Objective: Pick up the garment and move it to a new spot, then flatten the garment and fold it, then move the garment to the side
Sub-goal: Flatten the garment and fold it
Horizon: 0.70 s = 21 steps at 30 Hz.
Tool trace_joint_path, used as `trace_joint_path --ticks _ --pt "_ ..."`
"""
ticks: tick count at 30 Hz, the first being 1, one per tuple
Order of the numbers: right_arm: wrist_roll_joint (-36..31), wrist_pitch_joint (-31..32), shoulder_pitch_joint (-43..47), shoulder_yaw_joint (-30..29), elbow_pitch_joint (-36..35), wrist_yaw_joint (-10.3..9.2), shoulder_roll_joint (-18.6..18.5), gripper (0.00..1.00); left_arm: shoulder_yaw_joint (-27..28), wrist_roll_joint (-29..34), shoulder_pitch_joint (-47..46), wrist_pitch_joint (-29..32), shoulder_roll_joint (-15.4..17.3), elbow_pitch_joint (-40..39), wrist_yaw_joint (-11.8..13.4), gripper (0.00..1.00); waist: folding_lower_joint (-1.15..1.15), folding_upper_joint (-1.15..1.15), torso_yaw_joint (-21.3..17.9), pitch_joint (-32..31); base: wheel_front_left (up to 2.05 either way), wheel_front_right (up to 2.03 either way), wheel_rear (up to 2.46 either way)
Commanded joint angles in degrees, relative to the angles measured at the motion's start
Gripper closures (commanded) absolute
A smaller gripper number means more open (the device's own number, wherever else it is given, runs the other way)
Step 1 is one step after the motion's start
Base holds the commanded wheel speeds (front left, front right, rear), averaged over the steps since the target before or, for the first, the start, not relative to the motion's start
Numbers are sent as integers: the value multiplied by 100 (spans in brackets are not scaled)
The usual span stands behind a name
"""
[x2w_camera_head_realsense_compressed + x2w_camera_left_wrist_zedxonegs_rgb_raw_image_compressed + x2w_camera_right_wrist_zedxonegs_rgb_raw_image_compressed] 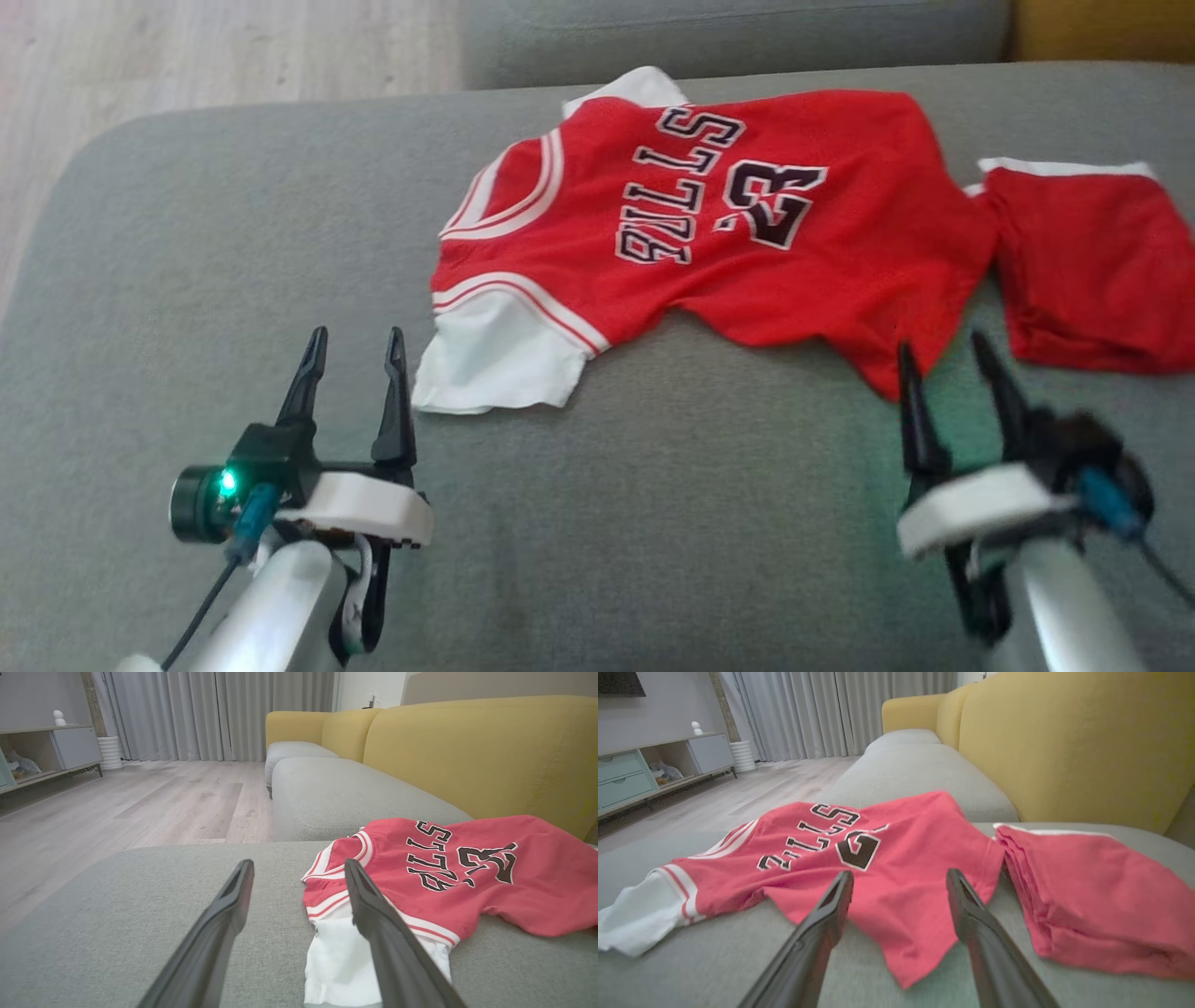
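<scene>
red jersey (728, 215) on grey cushion (653, 523), lettering ends "lls", number "23"; left tool (357, 334), right tool (941, 343) spread wide, empty.

A grey sofa seat (653, 523) runs across the foreground, with a second grey seat (327, 793) beyond it and a yellow backrest (467, 751) behind both. Folded red cloth (1092, 271) with a white edge lies on the near seat, close to the backrest. Pale wood floor (140, 802) stretches to grey curtains (210, 714). A low cabinet (70, 746) stands along the wall – a small white figure (59, 717) on top, teal drawers (621, 779) at one end – with a white ribbed pot (110, 752) beside it.
</scene>
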Motion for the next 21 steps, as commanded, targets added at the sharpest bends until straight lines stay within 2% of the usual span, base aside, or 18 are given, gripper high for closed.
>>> trace_joint_path --ticks 1,7,14,21 --pt "83 -75 -91 217 -338 -4 17 0 272 82 -126 -55 146 -187 -37 0 1 0 -115 -30 0 0 0" --pt "141 -76 191 241 -655 -4 17 0 247 114 -139 -36 162 -7 -181 0 1 0 -290 27 0 0 0" --pt "160 -76 169 205 -775 -4 18 0 -27 121 -418 599 263 680 -453 0 1 0 -438 268 0 0 0" --pt "222 -76 159 233 -792 -4 18 0 -62 128 -716 844 346 1229 -498 0 1 0 -565 494 0 0 0"
